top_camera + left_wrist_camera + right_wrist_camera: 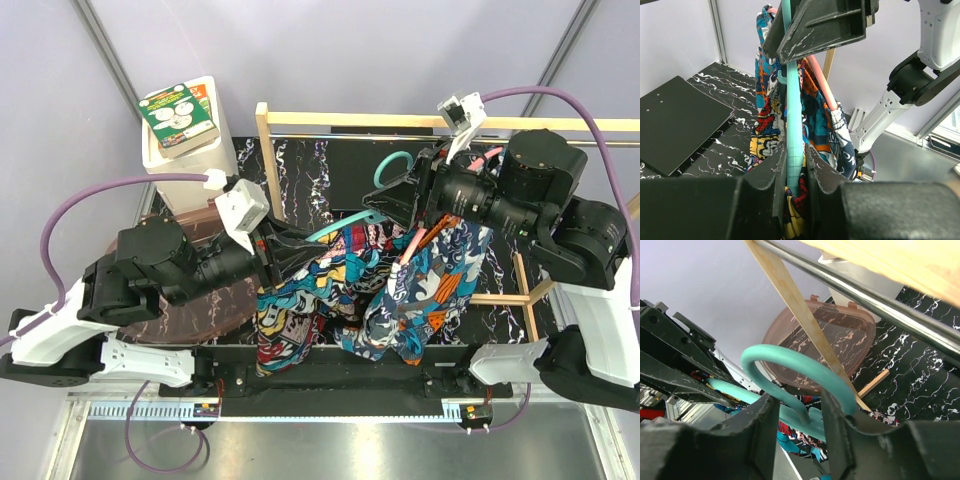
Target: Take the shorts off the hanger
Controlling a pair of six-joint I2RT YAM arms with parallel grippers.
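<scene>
Two pairs of shorts hang together over the black mat: the comic-print pair [285, 310] on a teal hanger [395, 165], and the teal, orange and white pair [430, 280] on a pink hanger [415, 240]. My left gripper [300, 250] is shut on the teal hanger's arm [794, 100]; the comic shorts [765, 120] and the teal shorts [840, 135] hang just past it. My right gripper [400, 200] stands at the hanger's hook [790, 362]. Its jaws are apart, straddling the neck [800, 407] with a gap showing on the left.
A wooden rack [400, 120] with a metal rod [865, 300] frames the back and right. A white container [185, 120] stands back left. A brown translucent lid [830, 350] lies under the left arm. A black board [675, 120] lies on the mat.
</scene>
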